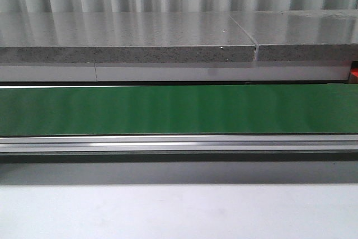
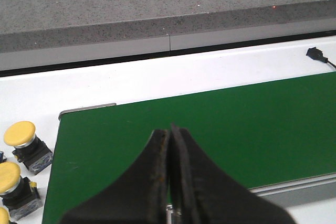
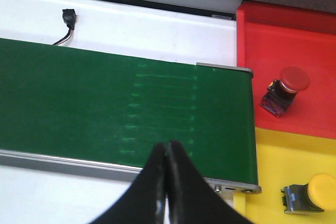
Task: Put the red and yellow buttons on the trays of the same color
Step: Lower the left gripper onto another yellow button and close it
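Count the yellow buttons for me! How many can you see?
4. Three sit beside the green belt's end near the left arm; one lies on the yellow tray. More may be hidden.

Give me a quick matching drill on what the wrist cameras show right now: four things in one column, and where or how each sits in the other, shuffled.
Things
1. red button
2. yellow button seen by the right wrist
3. left claw
4. small black plug

Places or states
A. shut, above the green belt
B. lying on the yellow tray
C. on the white surface beyond the belt
D. lying on the red tray

Pairs: 1-D, 2-B, 3-A, 4-C
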You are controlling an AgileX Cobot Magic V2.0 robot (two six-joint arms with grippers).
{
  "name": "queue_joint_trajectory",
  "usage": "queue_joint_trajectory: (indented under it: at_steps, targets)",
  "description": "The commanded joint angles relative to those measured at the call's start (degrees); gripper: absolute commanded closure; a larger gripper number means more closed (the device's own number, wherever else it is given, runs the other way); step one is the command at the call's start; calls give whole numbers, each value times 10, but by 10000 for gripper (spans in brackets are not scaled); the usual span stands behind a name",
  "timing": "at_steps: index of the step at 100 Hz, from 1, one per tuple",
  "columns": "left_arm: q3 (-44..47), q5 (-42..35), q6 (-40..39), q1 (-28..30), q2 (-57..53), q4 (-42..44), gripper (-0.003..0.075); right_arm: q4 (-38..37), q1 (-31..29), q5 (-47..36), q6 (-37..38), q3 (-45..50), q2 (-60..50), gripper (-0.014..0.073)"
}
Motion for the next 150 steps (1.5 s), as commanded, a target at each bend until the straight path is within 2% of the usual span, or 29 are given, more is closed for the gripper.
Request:
queue_joint_trajectory:
  at_steps: [1, 10, 29, 34, 39, 54, 67, 83, 97, 105, 150]
  targets:
    - [-16, -42, -4, -5, 2, -5, 726, 9, 3, -34, -7, -14, -4, 664]
    - [-16, -33, -4, -5, 2, -5, 622, 9, 3, -34, -7, -14, -4, 664]
    - [-16, -26, -4, -5, 2, -5, 221, 9, 3, -34, -7, -14, -4, 664]
    - [-16, -26, -4, -5, 2, -5, 154, 9, 3, -34, -7, -14, -4, 664]
    - [-16, -29, -4, -5, 2, -5, 122, 9, 3, -34, -7, -14, -4, 664]
    - [-16, -24, -9, -5, 2, -5, 120, 9, 3, -34, -7, -14, -4, 664]
    - [-34, -17, -96, 12, 8, -6, 120, 9, 3, -34, -7, -14, -4, 664]
    - [-101, 41, -145, 86, 51, -6, 120, 9, 3, -34, -7, -14, -4, 664]
    - [-166, 93, -146, 181, 111, -23, 120, 9, 3, -34, -7, -14, -4, 664]
    - [-183, 94, -146, 224, 148, -52, 120, 9, 3, -34, -7, -14, -4, 664]
    - [-186, 99, -146, 316, 354, -66, 120, 9, 3, -34, -7, -14, -4, 664]
